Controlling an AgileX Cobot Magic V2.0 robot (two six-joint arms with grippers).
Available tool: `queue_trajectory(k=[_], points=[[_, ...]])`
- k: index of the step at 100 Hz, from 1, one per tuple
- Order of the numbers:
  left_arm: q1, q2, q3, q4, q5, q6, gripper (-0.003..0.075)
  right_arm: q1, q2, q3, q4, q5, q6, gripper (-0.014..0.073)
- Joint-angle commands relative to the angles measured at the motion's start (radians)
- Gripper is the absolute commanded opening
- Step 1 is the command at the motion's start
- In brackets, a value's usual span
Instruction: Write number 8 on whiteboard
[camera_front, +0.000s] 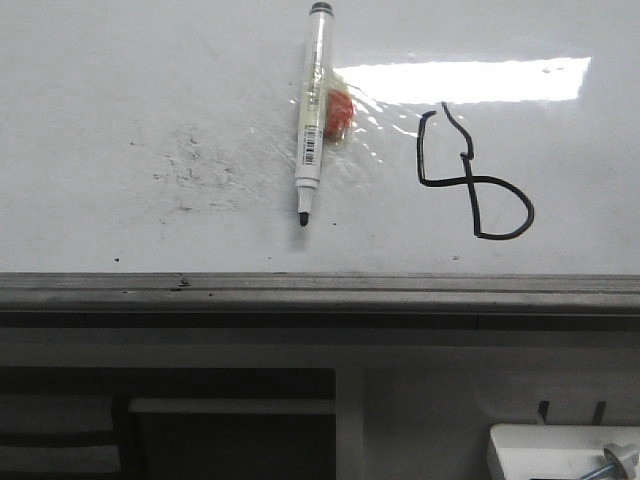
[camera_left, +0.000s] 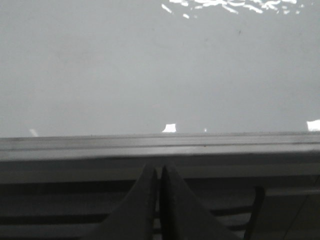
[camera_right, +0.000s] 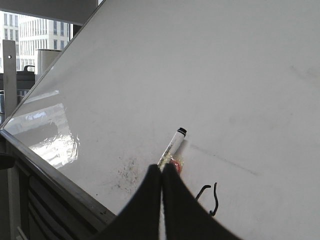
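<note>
The whiteboard (camera_front: 120, 80) fills the upper part of the front view, glossy white with a glare patch. A black hand-drawn number 8 (camera_front: 470, 180) sits on its right part, upper loop angular and open, lower loop rounder. A white marker (camera_front: 313, 110) with a black tip lies on the board, left of the figure, with an orange-red blob under clear tape beside it. Neither gripper shows in the front view. My left gripper (camera_left: 160, 169) is shut and empty, below the board's rail. My right gripper (camera_right: 161, 167) is shut and empty, its tips in front of the marker (camera_right: 172, 145) and the number 8 (camera_right: 212, 197).
Faint grey speckled smudges (camera_front: 195, 165) mark the board left of the marker. A grey metal rail (camera_front: 320, 290) runs along the board's near edge. A white box with a bolt (camera_front: 565, 450) sits at the lower right, under the rail.
</note>
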Motion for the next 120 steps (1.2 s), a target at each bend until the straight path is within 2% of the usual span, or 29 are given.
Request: queue_trajectory(k=[1,70,83,88,89,93,95,96,97,98,102,103,104,105,108,110,111,115,120], points=[[0.001,0.01,0.039,0.005,-0.04,-0.014,-0.002,-0.001,-0.014,-0.026,0.016,-0.009,0.001,-0.0064],[0.001,0.01,0.039,0.005,-0.04,-0.014,-0.002,-0.001,-0.014,-0.026,0.025,-0.018,0.001,-0.0064],[0.001,0.01,0.039,0.005,-0.04,-0.014,-0.002,-0.001,-0.014,0.001,0.021,-0.168,0.001,-0.0064],[0.001,0.01,0.039,0.005,-0.04,-0.014,-0.002,-0.007,-0.014,0.018,-0.064,-0.224,0.006,-0.0064],[0.001,0.01,0.039,0.005,-0.04,-0.014,-0.002,-0.008,-0.014,0.023,-0.115,-0.237,0.011,-0.0064],[0.001,0.01,0.039,0.005,-0.04,-0.014,-0.002,-0.022,-0.014,0.039,-0.311,-0.272,0.115,-0.0064],[0.001,0.01,0.039,0.005,-0.04,-0.014,-0.002,-0.03,-0.014,0.044,-0.384,-0.284,0.214,-0.0064],[0.001,0.01,0.039,0.005,-0.04,-0.014,-0.002,-0.037,-0.014,0.052,-0.495,-0.287,0.293,-0.0064],[0.001,0.01,0.039,0.005,-0.04,-0.014,-0.002,-0.041,-0.014,0.055,-0.535,-0.289,0.381,-0.0064],[0.001,0.01,0.039,0.005,-0.04,-0.014,-0.002,-0.045,-0.014,0.057,-0.577,-0.289,0.381,-0.0064],[0.001,0.01,0.039,0.005,-0.04,-0.014,-0.002,-0.074,-0.012,0.073,-0.824,-0.291,0.701,-0.0064],[0.001,0.01,0.039,0.005,-0.04,-0.014,-0.002,-0.08,-0.012,0.079,-0.932,-0.288,0.76,-0.0064],[0.001,0.01,0.039,0.005,-0.04,-0.014,-0.002,-0.094,-0.012,0.085,-1.039,-0.281,0.94,-0.0064],[0.001,0.01,0.039,0.005,-0.04,-0.014,-0.002,-0.102,-0.012,0.087,-1.09,-0.281,0.94,-0.0064],[0.001,0.01,0.039,0.005,-0.04,-0.014,-0.002,-0.135,-0.012,0.095,-1.284,-0.24,1.227,-0.0064],[0.001,0.01,0.039,0.005,-0.04,-0.014,-0.002,-0.161,-0.012,0.098,-1.407,-0.195,1.328,-0.0064],[0.001,0.01,0.039,0.005,-0.04,-0.014,-0.002,-0.17,-0.012,0.1,-1.443,-0.179,1.421,-0.0064],[0.003,0.01,0.039,0.005,-0.04,-0.014,-0.002,-0.228,-0.012,0.106,-1.586,-0.067,1.636,-0.0064],[0.003,0.01,0.039,0.005,-0.04,-0.014,-0.002,-0.271,-0.012,0.117,-1.594,0.023,1.748,-0.0064]])
